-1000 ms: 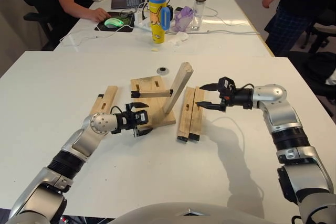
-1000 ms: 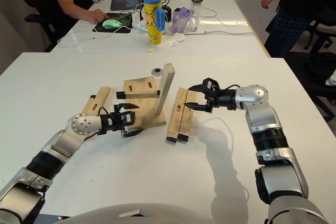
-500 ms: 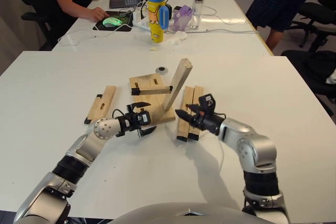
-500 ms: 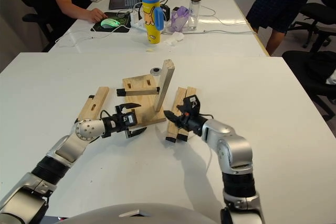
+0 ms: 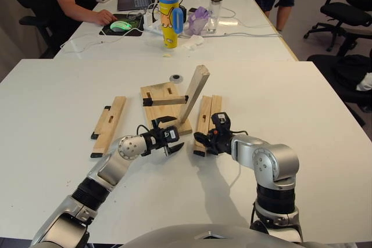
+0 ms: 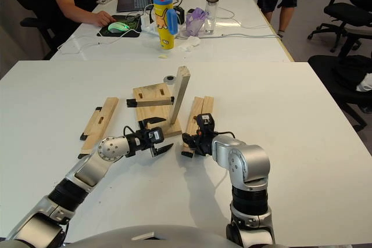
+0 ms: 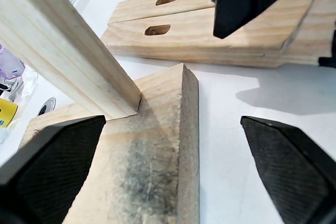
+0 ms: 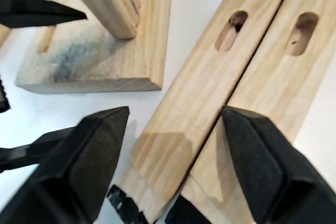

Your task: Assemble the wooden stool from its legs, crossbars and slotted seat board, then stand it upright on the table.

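The pale square wooden seat board [image 7: 157, 145] looked rough-sawn and matt, smudged grey; the two flat slotted wooden legs [image 8: 205, 93] looked smoother, unvarnished.

A white bench [image 6: 302, 143] carries a flat pale wooden seat board with slots [image 6: 148, 115] near its middle; a pale wooden leg [image 6: 179, 94] stands in the board, tilted toward the far edge; a thin wooden crossbar with a black end [image 6: 152, 103] juts from the leg, raised above the board; two slotted wooden legs [image 6: 199, 114] lie side by side just right of the board; another slotted wooden leg [image 6: 99, 123] lies apart toward the left edge; a small round grey disc [image 6: 169, 79] sits beyond the board; the left gripper [image 6: 167, 133] spreads its black fingers at the board's near corner; the right gripper [image 6: 190, 142] sits at the paired legs' near ends.
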Controlling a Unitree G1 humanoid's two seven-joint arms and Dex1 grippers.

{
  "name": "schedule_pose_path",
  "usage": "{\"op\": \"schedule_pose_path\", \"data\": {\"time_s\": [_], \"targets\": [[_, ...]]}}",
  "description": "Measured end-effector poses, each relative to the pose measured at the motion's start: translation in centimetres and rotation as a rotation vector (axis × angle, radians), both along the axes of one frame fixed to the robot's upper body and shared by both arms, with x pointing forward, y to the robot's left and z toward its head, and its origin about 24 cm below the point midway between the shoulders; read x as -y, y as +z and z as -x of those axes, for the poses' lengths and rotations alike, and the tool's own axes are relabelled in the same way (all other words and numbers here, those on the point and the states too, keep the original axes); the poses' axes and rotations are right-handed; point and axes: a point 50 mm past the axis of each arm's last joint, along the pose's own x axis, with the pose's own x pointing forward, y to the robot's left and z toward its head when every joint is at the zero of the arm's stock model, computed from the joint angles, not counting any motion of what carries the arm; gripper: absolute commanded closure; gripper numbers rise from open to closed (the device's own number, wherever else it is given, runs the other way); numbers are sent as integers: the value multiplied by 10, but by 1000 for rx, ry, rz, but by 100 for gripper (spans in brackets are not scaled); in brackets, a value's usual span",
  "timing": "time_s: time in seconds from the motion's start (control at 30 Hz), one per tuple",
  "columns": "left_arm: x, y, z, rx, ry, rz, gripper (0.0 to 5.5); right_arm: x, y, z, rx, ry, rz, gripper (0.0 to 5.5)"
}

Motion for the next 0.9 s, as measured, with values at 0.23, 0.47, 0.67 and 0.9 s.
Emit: {"op": "schedule_pose_path", "data": {"time_s": [0.23,0.47,0.67,0.9], "targets": [[6,0,2,-23,8,14,70,-5,2,-8,-9,44,144,225],[18,-3,5,-43,-4,45,70,-9,-8,-16,-105,-25,143,225],[23,-4,6,-51,-7,61,70,-8,-9,-19,-86,28,264,225],[28,-7,5,-63,-3,79,70,-7,-13,-26,-41,60,298,281]]}}
